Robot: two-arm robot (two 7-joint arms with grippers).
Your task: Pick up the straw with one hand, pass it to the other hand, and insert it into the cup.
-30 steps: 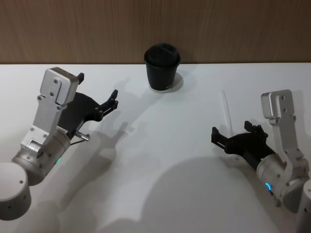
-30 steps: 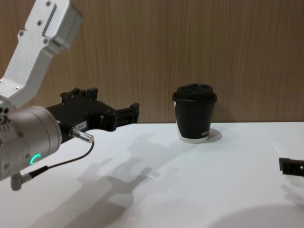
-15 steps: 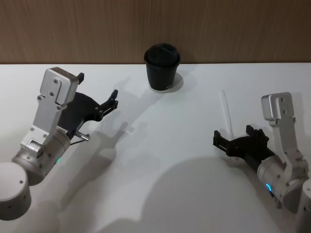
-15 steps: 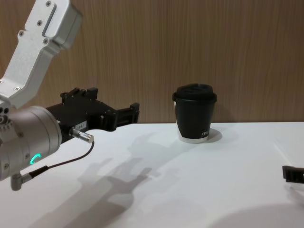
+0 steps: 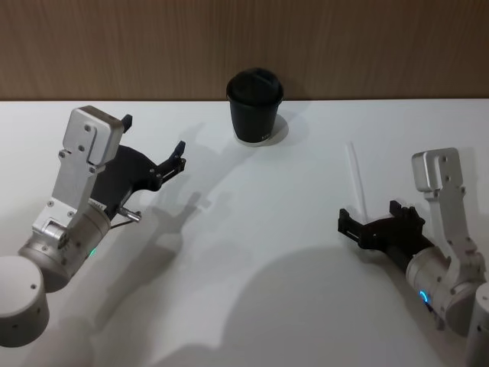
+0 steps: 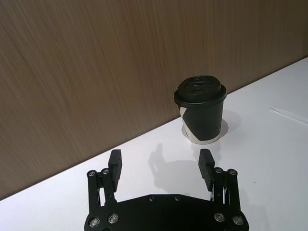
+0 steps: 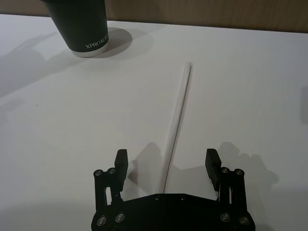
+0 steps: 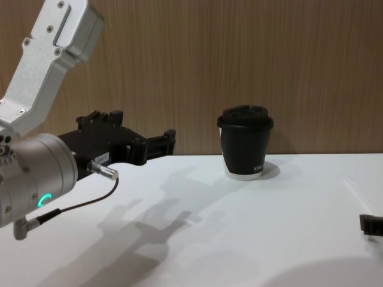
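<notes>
One light, crushable straw (image 5: 357, 180) at frame right is bracketed by the spread-fingered right gripper (image 5: 372, 218); gentle near-end pinching is advised; left gripper (image 5: 153, 136), frame left, is likewise parted.

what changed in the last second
The right gripper drew back a little toward the robot and seems lower, jaws open on either side of the straw's near end; nothing is gripped yet. The left gripper, open, the straw and the cup stayed put.
</notes>
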